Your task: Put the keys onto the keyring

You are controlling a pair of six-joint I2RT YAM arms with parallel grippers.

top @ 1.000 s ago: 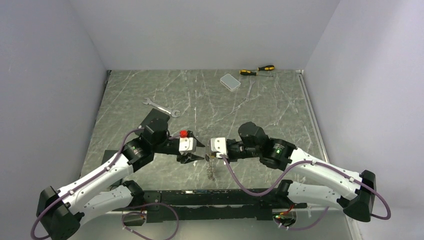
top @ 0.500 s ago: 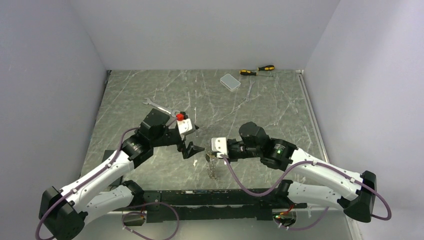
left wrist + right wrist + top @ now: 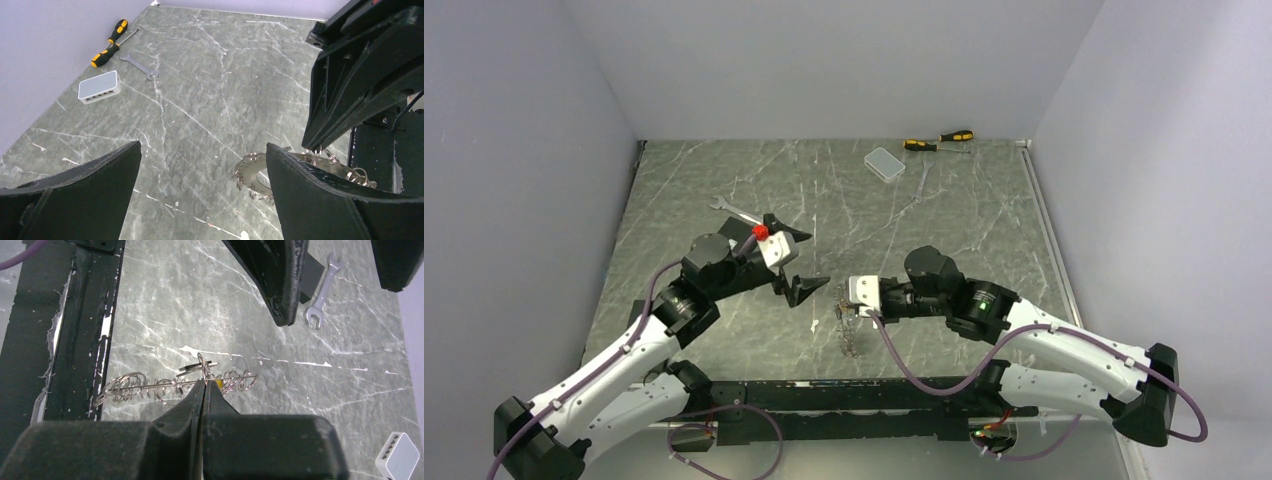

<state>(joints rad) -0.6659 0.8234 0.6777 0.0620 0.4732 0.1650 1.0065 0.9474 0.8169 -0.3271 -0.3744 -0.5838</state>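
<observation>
The keyring [image 3: 165, 386], a thin silvery loop hung with small rings, shows edge-on in the right wrist view. My right gripper [image 3: 203, 382] is shut on its rim. A small black key [image 3: 196, 368] and a yellow key head [image 3: 218, 384] sit against the ring beside the fingertips; a third key cannot be made out. From above, the keyring [image 3: 849, 335] dangles below the right gripper [image 3: 842, 305]. My left gripper [image 3: 816, 260] stands open with nothing in it, a little to the left of the ring. In the left wrist view the keyring [image 3: 255, 172] peeks out beside the right-hand finger [image 3: 340, 200].
A silver spanner [image 3: 746, 214] lies behind the left arm. A small white box [image 3: 885, 163] and yellow-and-black screwdrivers [image 3: 939, 141] lie at the back by the wall. The black base rail [image 3: 844, 390] runs along the near edge under the ring.
My left gripper has opened wide and drawn back up and to the left, away from the keyring. The right gripper has kept its hold and barely moved.
</observation>
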